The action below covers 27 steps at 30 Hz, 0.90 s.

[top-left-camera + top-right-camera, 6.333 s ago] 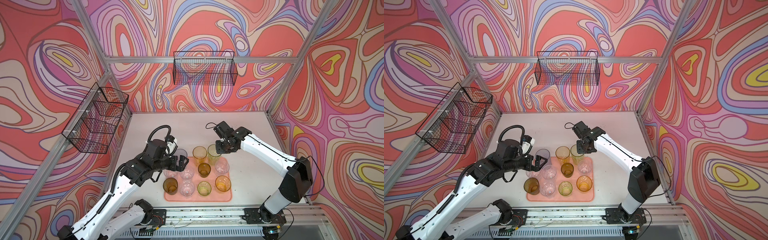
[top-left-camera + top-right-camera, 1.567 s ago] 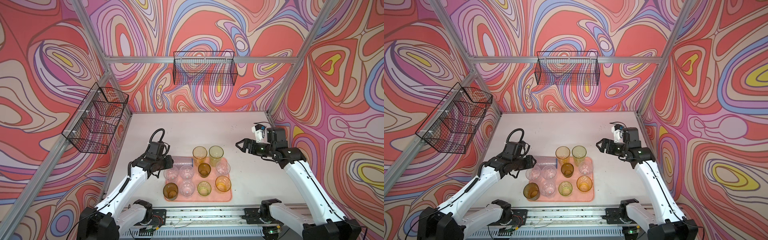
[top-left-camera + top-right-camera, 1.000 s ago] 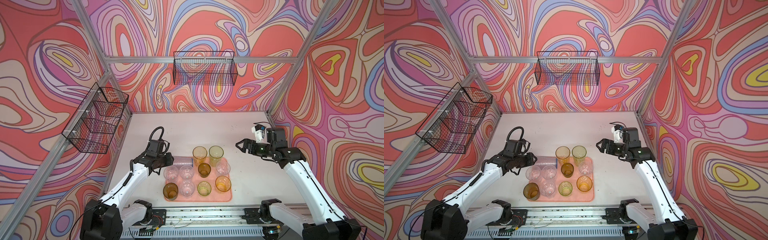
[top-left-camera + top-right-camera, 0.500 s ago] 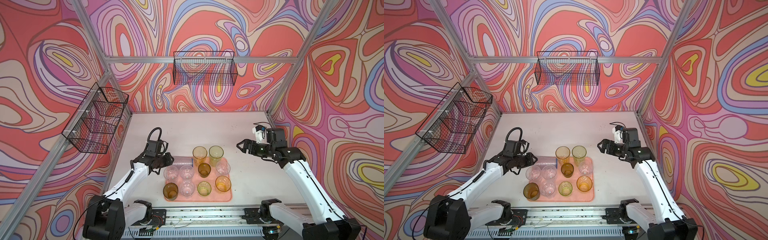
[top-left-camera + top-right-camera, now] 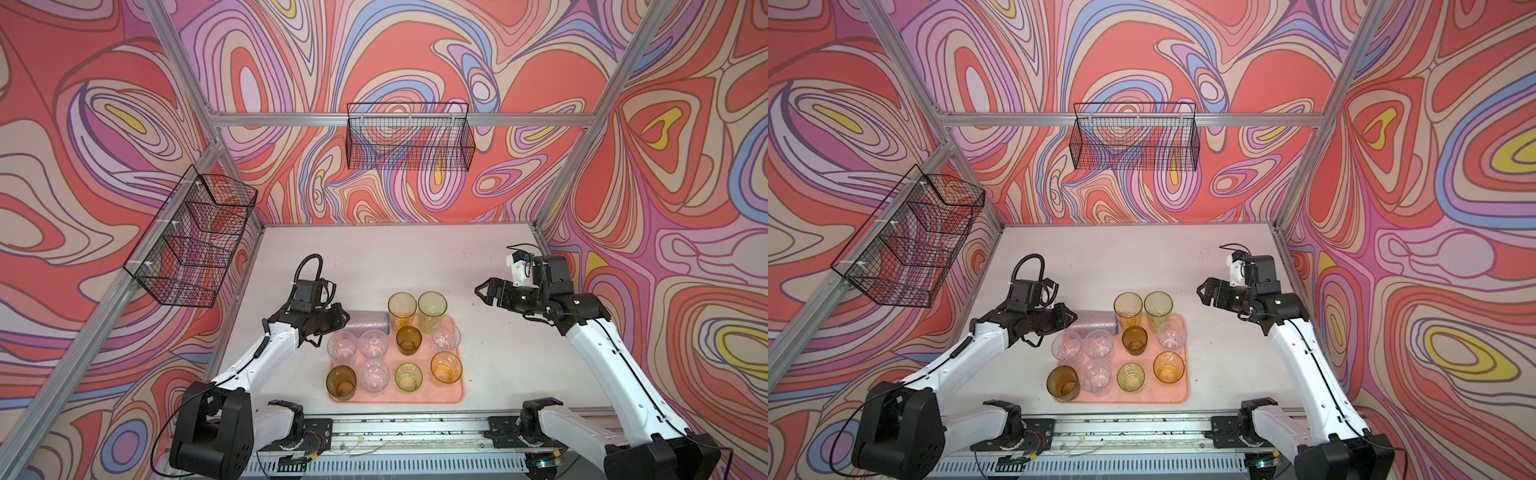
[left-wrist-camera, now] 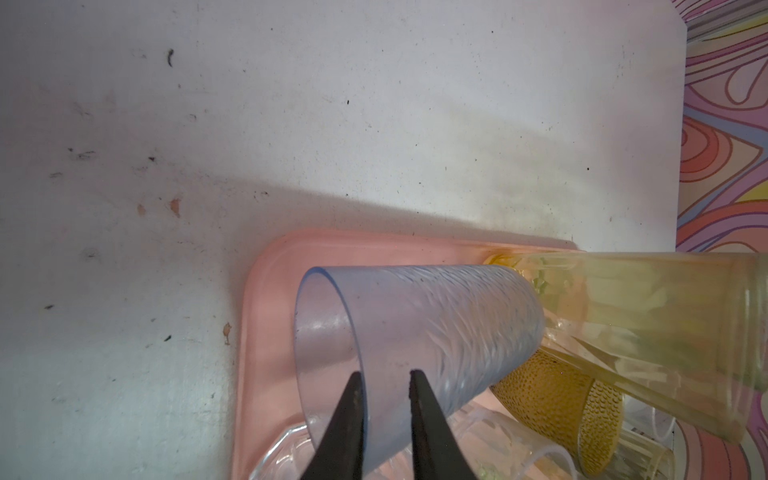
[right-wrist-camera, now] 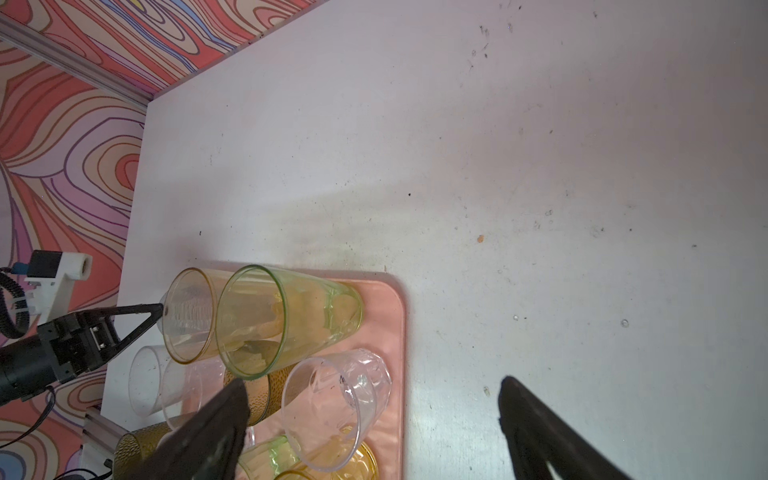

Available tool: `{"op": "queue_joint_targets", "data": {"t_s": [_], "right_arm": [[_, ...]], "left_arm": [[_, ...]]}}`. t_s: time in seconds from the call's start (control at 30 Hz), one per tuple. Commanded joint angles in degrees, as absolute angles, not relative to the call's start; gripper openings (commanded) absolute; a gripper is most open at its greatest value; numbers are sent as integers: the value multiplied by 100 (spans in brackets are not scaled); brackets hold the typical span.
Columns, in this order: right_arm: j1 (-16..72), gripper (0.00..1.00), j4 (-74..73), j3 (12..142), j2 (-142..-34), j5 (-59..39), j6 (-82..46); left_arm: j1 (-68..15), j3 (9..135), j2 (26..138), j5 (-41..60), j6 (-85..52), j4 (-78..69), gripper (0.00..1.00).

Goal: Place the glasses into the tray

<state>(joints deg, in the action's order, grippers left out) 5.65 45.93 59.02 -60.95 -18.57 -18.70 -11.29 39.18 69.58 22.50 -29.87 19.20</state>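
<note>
**Ten glasses standing, one lying down**

Ten glasses are standing upright on the tray (image 5: 415, 398). Two tall yellow glasses (image 5: 402, 306) are lining the far edge, and the short ones are filling the rows nearer the rail. The eleventh, the blue glass (image 5: 368, 322), is lying on its side over the tray's far left corner. Its mouth is facing the left gripper (image 6: 384, 376) and its base is sitting right against one of the yellow glasses. The job is looking nearly finished. What is remaining, as I judge it, is getting the blue glass upright in that corner.

The left gripper's fingers (image 6: 340, 436) are standing narrow, one on each side of the blue glass's wall at the mouth. A gap is showing between them, and I cannot tell whether they are gripping. The right gripper (image 5: 481, 289) is hovering well to the right of the tray, fingers wide, holding nothing.

The corner is looking tight, with two clear glasses (image 5: 343, 348) sitting just beside the blue glass. Tipping it upright is likely risking a knock to them or to the yellow glasses. Two wire baskets (image 5: 409, 137) are hanging on the walls, well away from the work.
</note>
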Motion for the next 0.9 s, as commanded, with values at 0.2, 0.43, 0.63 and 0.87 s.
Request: {"op": "queue_joint_targets", "data": {"t_s": [0.2,0.43,0.63,0.87], "right_arm": [[542,96,4628,6014,-6146,-1706,-1854],[543,96,4599,5994,-6161,-1705,-1861],[541,96,4637,5980,-6144,-1657,-1844],[543,96,4641,6003,-6134,-1591,-1836]], "left_arm": [[-1079,3758,7103,2224,-2979,1973,15],[-1081,3765,6936,2174,-2959,2040,13],[-1076,3674,7062,2302,-2990,1957,14],[-1079,3535,7164,2415,-3058,1753,27]]}}
